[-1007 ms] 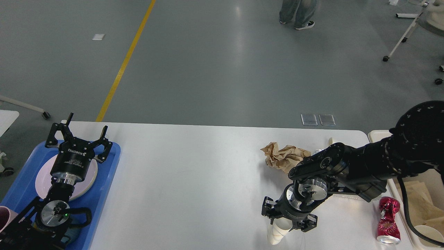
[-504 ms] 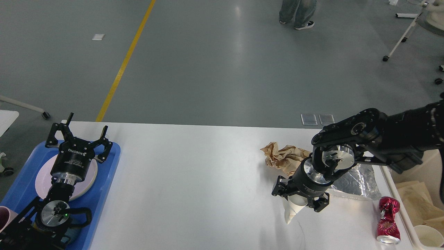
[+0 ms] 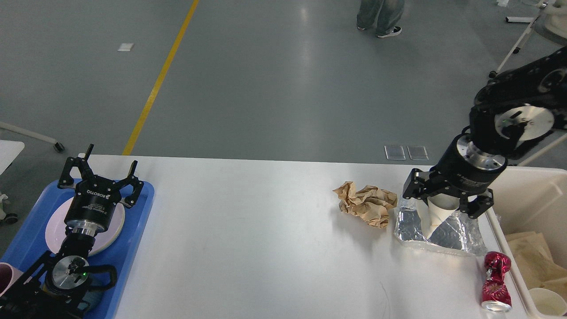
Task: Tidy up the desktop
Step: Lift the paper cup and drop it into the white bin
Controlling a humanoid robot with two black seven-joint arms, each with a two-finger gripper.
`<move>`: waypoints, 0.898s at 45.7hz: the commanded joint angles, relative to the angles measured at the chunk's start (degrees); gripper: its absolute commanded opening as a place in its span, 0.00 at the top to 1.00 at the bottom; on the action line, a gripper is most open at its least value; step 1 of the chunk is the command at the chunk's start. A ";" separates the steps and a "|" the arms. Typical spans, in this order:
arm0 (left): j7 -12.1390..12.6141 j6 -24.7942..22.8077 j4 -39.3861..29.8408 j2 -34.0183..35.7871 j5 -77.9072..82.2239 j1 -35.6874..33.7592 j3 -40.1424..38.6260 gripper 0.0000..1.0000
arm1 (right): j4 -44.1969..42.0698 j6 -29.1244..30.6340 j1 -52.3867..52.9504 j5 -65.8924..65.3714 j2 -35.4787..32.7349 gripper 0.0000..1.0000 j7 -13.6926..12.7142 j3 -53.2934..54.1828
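At right of the frame the right gripper (image 3: pixel 447 204) pinches a white paper cup (image 3: pixel 436 216) — next, I judge, carry it over the beige bin (image 3: pixel 529 195) — while the left gripper's (image 3: pixel 101 170) fingers stand spread.

A lab or industrial hall is showing here: grey sealed floor (image 3: pixel 274 88), yellow floor line (image 3: pixel 159 77) running upper left, wheeled equipment stand (image 3: pixel 516 44) sitting upper right.

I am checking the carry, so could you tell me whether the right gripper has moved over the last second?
Yes. The right gripper, shut on the white paper cup, has risen from the desktop's near edge toward the beige bin.
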 commanded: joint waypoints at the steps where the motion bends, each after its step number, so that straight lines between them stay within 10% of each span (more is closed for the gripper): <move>1: 0.00 -0.03 0.02 0.00 0.01 0.00 0.00 0.04 | -0.06 2.89 6.30 -0.97 -0.99 1.00 9.79 -9.92; 20: -0.09 -0.03 0.02 0.00 0.01 0.00 0.00 0.04 | -9.81 0.96 -1.85 -7.12 -15.31 1.00 9.63 -13.27; 41: -0.09 0.06 0.02 0.00 0.01 0.00 0.00 0.04 | -46.36 -18.46 -47.36 -5.63 -22.44 1.00 9.63 0.07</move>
